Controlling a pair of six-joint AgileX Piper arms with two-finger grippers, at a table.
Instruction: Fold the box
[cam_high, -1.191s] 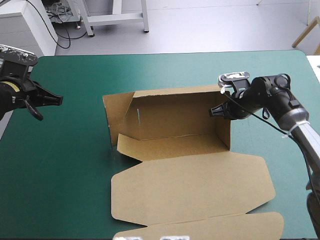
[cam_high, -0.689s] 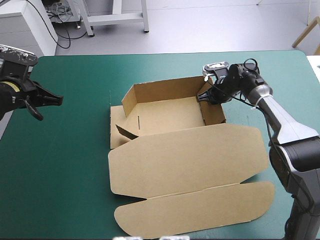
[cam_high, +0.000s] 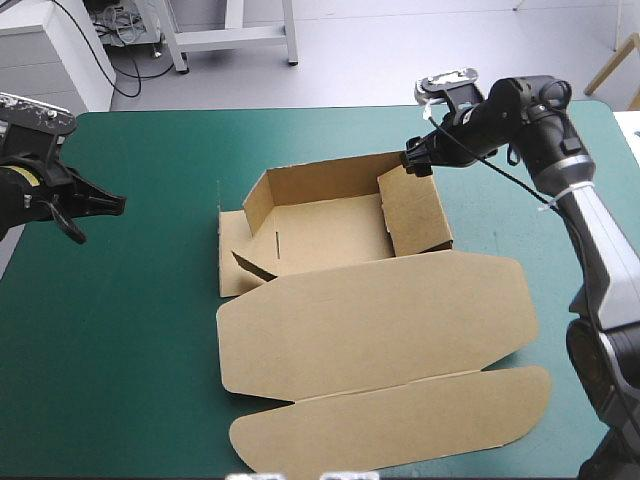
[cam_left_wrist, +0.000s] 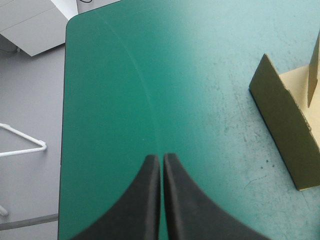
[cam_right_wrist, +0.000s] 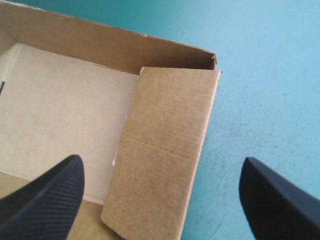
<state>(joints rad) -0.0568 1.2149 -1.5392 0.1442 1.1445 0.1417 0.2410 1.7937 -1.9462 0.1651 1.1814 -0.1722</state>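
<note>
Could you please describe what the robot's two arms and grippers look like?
Each gripper has two broad black fingers shaped like curved fins: the left gripper and the right gripper match. The right arm is black at the wrist and pale grey farther back, with a white tie around it. The left arm is black with a small yellow mark.

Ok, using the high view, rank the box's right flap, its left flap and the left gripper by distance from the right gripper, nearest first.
From the right gripper:
1. Right flap: at the right end of the box, just by the fingertips.
2. Left flap: at the opposite end, lying low.
3. Left gripper: beyond the box, near the left edge of the table.
</note>
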